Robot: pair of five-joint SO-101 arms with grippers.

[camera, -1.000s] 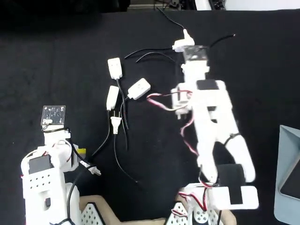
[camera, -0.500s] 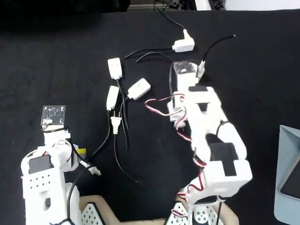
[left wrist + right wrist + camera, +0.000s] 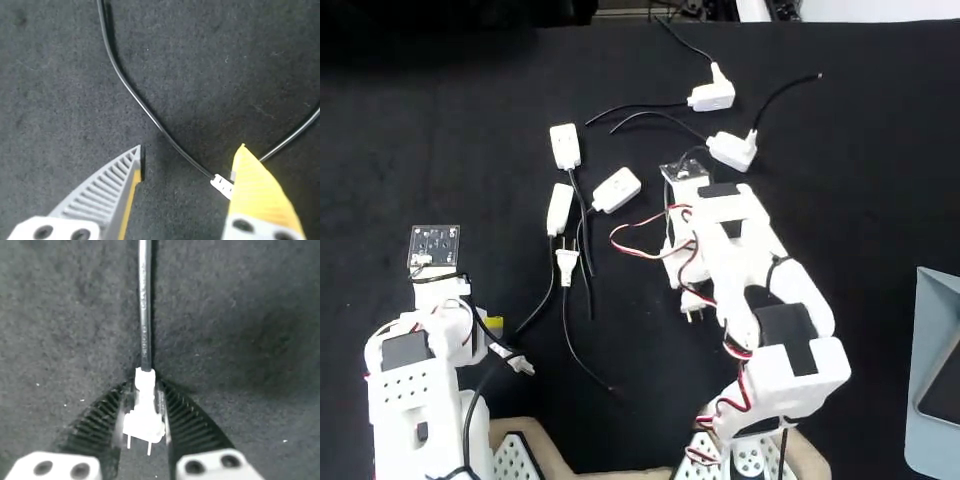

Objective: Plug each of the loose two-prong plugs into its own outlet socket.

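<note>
My right hand [image 3: 144, 390] has drawn back from the far white outlet socket [image 3: 732, 150] toward my base, pinching a small white two-prong plug [image 3: 144, 421] on black cord. My left hand [image 3: 190, 150] rests spread. Plug secured; insertion remains.

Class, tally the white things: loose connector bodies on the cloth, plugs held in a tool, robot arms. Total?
White plastic connector bodies lying loose: 7
White two-prong plug in right tool: 1
White robot arms: 2
Total: 10
</note>
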